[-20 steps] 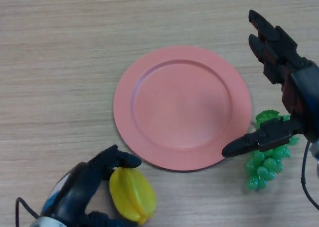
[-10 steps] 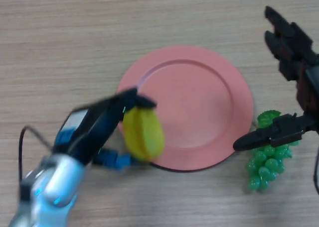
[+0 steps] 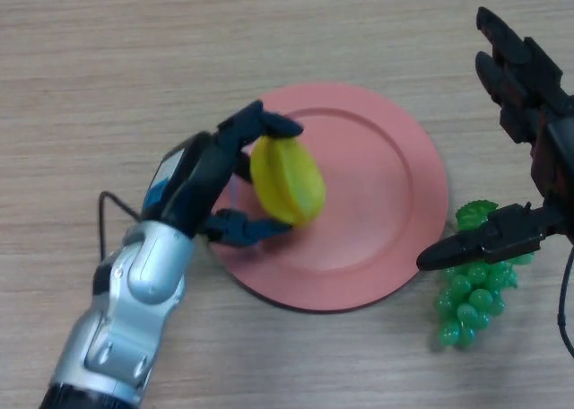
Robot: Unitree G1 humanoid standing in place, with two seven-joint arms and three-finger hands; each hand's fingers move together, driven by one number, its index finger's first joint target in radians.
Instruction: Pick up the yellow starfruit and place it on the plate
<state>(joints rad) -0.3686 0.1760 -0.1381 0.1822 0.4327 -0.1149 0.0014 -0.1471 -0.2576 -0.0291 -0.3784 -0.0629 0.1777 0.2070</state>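
My left hand (image 3: 208, 183) is shut on the yellow starfruit (image 3: 287, 181), fingers over its top and thumb under it. It holds the fruit over the left part of the pink plate (image 3: 386, 203); whether the fruit touches the plate I cannot tell. At the right edge of the view my right hand (image 3: 529, 113) stays open, its fingers straight and its thumb reaching toward the plate's lower right rim.
A bunch of green grapes (image 3: 471, 288) lies on the wooden table (image 3: 108, 77) just right of the plate, partly under my right thumb.
My left hand has carried the starfruit up and to the right, from the table's near edge to over the plate's left part. The right hand barely moved.
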